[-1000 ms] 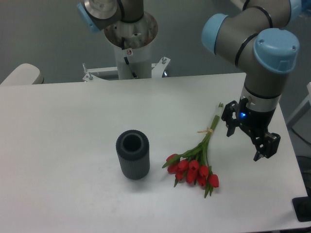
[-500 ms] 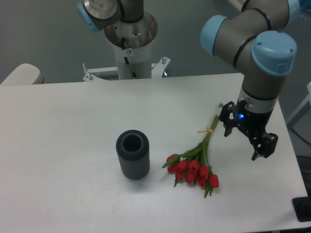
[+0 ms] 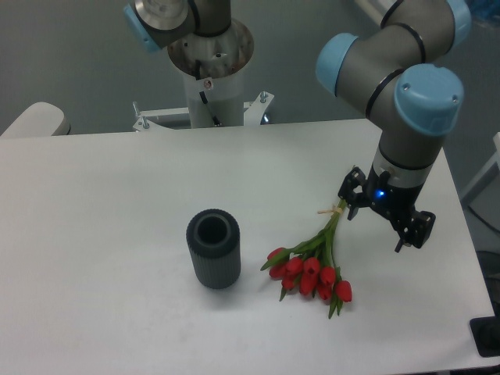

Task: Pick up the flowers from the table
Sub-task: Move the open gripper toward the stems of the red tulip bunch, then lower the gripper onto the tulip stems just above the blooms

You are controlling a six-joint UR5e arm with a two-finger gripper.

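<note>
Pincer (image 3: 376, 223) shifted left, fingers spread, now hiding upper stem ends of flowers (image 3: 312, 269).

Red, green, white and grey on the tabletop

Red tulips (image 3: 311, 275) with green stems and a pale band lie on the white table (image 3: 117, 234); the ribbed cylinder (image 3: 212, 249) is dark grey; the black gripper (image 3: 383, 223) shows a blue light.
</note>
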